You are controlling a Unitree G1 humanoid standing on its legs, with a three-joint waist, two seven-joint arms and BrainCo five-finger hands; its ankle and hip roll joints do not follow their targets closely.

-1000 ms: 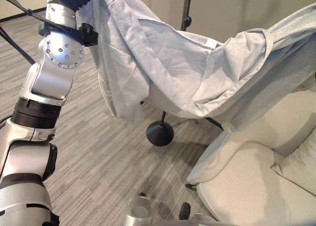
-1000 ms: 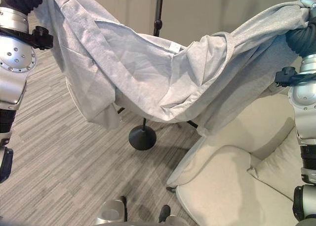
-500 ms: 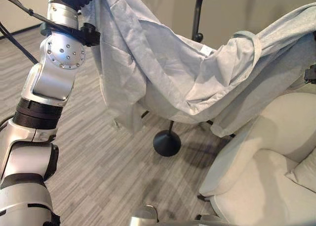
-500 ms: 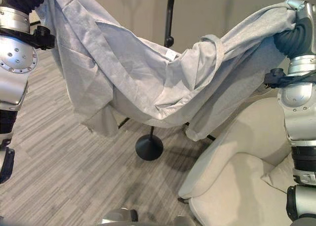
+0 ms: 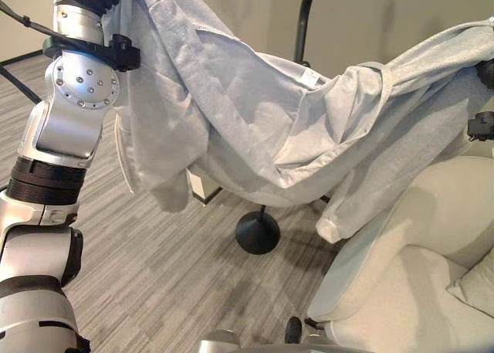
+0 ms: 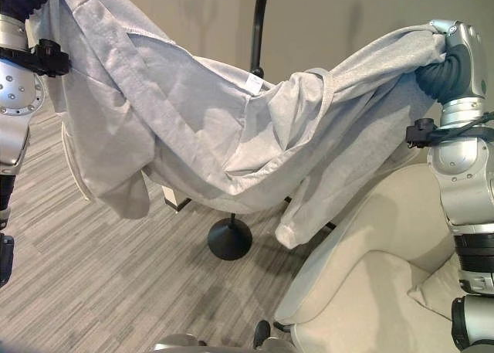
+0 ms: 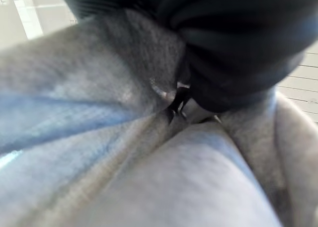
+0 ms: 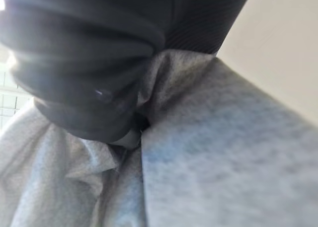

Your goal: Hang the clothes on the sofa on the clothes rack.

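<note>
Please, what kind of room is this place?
Probably a living room, or a mock-up of one: a cream sofa, grey wood-look floor, and a black clothes rack standing by a plain wall. A grey garment hangs stretched above them.

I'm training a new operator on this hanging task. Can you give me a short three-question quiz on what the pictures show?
1. True or false: the grey garment lies flat on the sofa.
2. What stands behind the sagging cloth? A) a ladder B) the black rack pole on a round base C) a table
3. Fill in: the garment's ends are raised at the left hand and the ____ hand.

Key: 1 false; 2 B; 3 right.
</note>
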